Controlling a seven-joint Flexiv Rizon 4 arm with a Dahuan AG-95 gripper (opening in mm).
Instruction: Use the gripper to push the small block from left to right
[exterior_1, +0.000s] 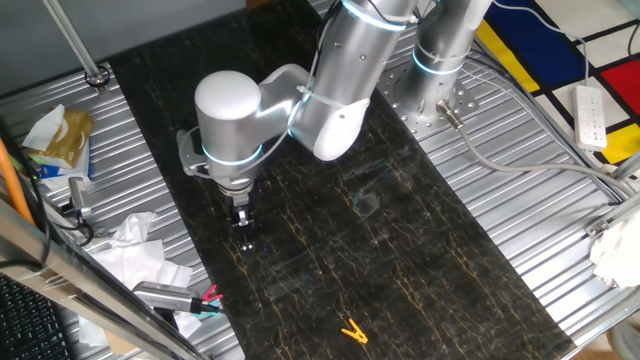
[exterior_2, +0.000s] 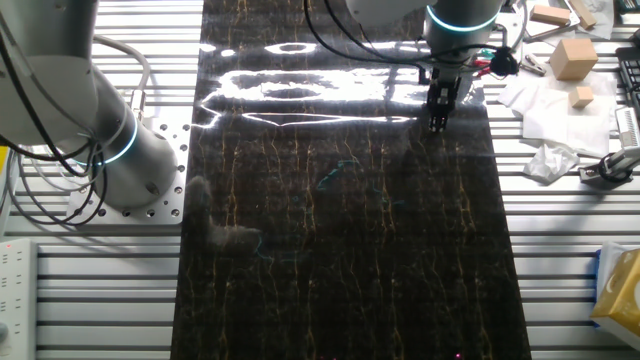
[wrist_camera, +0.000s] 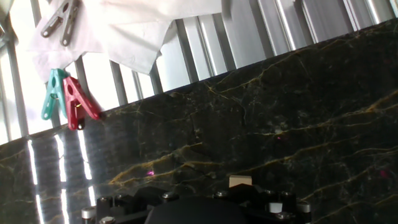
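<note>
I held the pincer (exterior_1: 245, 238) low against the small block (wrist_camera: 240, 181) (jaw gap hidden, can't tell); an off-centre shove risked slipping past.

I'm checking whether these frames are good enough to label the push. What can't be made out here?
- Small light-brown wooden block: only a sliver shows in the hand view, behind the hand's black body; neither fixed view shows it.
- Black two-finger gripper: too small and dark on the black marbled mat to tell open from shut, or whether it touches the block.
- Red clothespin: its teal neighbour partly overlaps it.
</note>
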